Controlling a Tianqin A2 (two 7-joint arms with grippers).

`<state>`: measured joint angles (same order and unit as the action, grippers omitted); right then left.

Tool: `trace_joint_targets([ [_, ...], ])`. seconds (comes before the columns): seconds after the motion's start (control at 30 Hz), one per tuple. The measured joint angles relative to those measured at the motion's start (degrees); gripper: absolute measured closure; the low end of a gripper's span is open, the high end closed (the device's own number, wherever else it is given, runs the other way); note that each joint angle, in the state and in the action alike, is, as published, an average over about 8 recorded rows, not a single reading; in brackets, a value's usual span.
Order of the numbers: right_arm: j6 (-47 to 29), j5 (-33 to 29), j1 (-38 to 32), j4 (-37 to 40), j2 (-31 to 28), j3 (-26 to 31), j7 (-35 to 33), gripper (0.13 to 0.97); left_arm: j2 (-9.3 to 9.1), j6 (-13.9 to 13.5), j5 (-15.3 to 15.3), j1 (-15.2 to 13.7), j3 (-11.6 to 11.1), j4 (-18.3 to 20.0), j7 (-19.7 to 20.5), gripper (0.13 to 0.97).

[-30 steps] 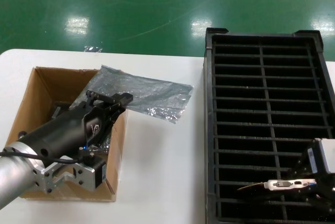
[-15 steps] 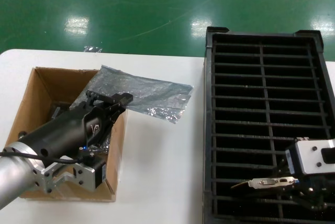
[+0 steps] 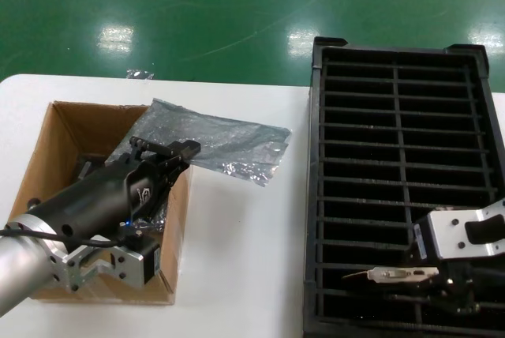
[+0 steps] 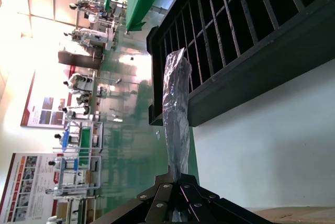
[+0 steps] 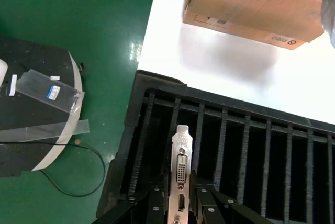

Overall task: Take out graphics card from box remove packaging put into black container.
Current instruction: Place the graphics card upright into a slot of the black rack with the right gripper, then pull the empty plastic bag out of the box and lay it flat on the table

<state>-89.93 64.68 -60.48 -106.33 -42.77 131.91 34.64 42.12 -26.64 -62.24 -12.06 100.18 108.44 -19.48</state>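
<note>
— Graphics card: where is it?
— In the right hand, clamped between its fingers, bracket end out, low over the near slots of the black container.
— And the left hand?
— Above the box beside the container, closed on the packaging, which sticks out from the fingers above the tabletop.
</note>
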Motion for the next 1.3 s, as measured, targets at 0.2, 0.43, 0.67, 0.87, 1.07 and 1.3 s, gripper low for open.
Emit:
trace_joint_targets([
  [0.2, 0.00, -0.43, 0.22, 0.50, 0.72, 0.16, -0.16, 0.866, 0.00, 0.00, 0.00, 0.00, 0.00, 0.00, 0.00, 0.959],
  [0.43, 0.00, 0.03, 0.07, 0.33, 0.98, -0.25, 0.03, 0.793, 0.00, 0.00, 0.00, 0.00, 0.00, 0.00, 0.00, 0.959],
  [0.67, -0.01, 1.09, -0.32, -0.52, 0.75, -0.75, 0.50, 0.688, 0.00, 0.00, 0.00, 0.00, 0.00, 0.00, 0.00, 0.959],
  [0.87, -0.01, 1.85, -0.49, -1.34, 0.45, -0.97, 0.71, 0.579, 0.00, 0.00, 0.00, 0.00, 0.00, 0.00, 0.00, 0.959],
  [1.07, 0.30, 2.44, 0.87, -1.95, -0.41, -3.09, 0.41, 0.501, 0.00, 0.00, 0.00, 0.00, 0.00, 0.00, 0.00, 0.959],
  [1.3, 5.33, 2.88, 7.34, -3.47, -3.96, -10.68, -1.29, 0.354, 0.00, 0.00, 0.00, 0.00, 0.00, 0.00, 0.00, 0.959],
])
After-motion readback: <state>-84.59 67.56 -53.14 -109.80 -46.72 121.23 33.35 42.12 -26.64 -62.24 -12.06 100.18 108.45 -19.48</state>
